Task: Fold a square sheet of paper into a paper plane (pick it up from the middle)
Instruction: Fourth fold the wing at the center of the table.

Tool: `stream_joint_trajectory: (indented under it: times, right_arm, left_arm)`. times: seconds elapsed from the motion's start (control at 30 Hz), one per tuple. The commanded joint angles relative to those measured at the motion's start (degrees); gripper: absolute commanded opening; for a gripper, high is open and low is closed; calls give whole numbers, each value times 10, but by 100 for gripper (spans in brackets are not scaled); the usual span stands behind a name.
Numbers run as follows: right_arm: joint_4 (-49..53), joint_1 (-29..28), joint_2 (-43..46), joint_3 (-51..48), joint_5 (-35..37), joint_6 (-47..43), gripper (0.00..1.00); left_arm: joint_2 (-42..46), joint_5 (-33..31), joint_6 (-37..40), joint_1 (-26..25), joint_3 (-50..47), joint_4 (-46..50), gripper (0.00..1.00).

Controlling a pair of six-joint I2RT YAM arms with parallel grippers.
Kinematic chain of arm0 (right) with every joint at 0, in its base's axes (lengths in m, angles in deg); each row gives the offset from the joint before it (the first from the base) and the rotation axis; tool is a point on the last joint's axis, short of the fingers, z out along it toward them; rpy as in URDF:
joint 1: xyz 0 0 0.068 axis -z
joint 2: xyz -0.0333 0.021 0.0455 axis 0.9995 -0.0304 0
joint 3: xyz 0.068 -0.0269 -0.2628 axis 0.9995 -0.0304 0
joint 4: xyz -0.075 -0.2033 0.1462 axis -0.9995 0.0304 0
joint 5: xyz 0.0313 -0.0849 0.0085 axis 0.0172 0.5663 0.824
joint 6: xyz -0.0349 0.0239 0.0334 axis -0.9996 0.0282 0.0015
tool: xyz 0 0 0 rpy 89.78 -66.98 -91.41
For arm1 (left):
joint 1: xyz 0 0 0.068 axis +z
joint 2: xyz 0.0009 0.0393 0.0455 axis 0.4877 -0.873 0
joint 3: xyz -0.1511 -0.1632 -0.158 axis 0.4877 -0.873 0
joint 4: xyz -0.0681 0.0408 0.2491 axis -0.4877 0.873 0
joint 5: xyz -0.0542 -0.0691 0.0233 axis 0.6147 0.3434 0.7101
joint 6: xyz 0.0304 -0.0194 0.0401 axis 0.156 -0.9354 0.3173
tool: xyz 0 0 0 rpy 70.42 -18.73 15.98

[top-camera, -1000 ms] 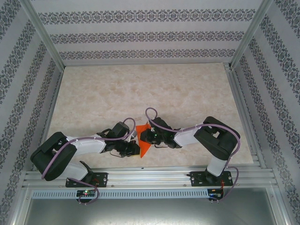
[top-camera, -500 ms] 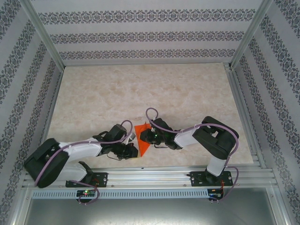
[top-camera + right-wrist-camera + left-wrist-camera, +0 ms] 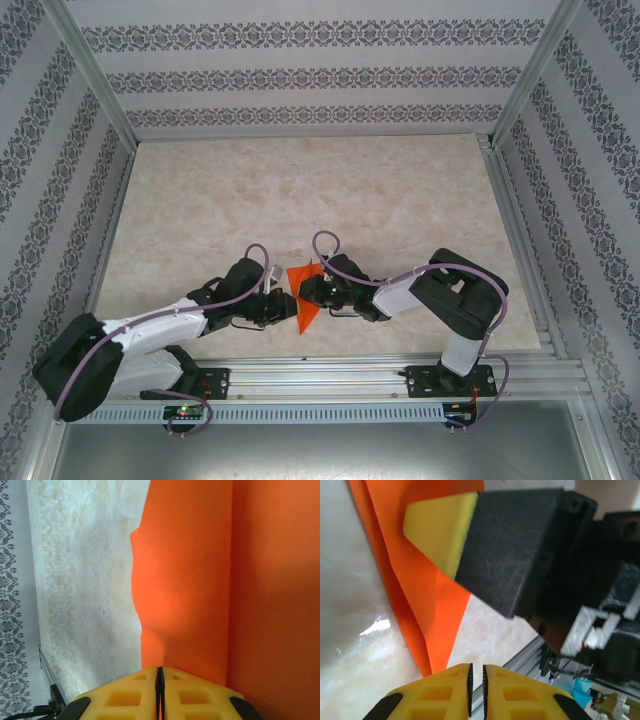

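Reaching in low from 9 o'clock, the left gripper point(image 3: 287, 308) now sits just beside the square sheet of paper point(image 3: 303, 314). A second ago its arm was hunched close to its base; since then the elbow has dropped towards 7 o'clock and the gripper has lifted a little off the table point(image 3: 300, 190). The sheet has hardly moved. It lies partly folded at about 6 o'clock on the tabletop, near the front rail, with its long edge running from 12 to 6. The right gripper point(image 3: 314, 292) comes at it from 3 o'clock with jaws pressed together. In the left wrist view one yellow fingertip point(image 3: 437, 527) lies flat against the orange face, so it appears to be pressing the sheet down on the table. In that same view the left jaws stand at a narrow slit with nothing between them, and the paper's lower point lies just to their 10 o'clock, close but not caught. The right wrist view shows a straight vertical crease in the orange surface. My reading is that the fold is only partly made. The left arm seems to have repositioned for a fresh nip on the lower corner, so the plane is some way from finished. The thin paper could buckle if that corner is missed.
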Motion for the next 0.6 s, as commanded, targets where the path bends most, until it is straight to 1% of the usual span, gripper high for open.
stream_joint_trajectory:
  times: [0.0,0.1,0.33,0.57]
  right_arm:
    - [122,-7,-45,-28,42,-5,12]
    - [126,-7,-45,-24,40,-7,12]
    - [133,-6,-46,-20,39,-7,12]
    - [142,-7,-46,-13,39,-10,12]
  left_arm:
    - [-19,-21,-41,-4,14,-81,17]
    - [-39,-22,-37,-4,12,-89,17]
    - [-93,2,-27,-4,19,-98,17]
    - [-126,15,-22,-4,20,-116,15]
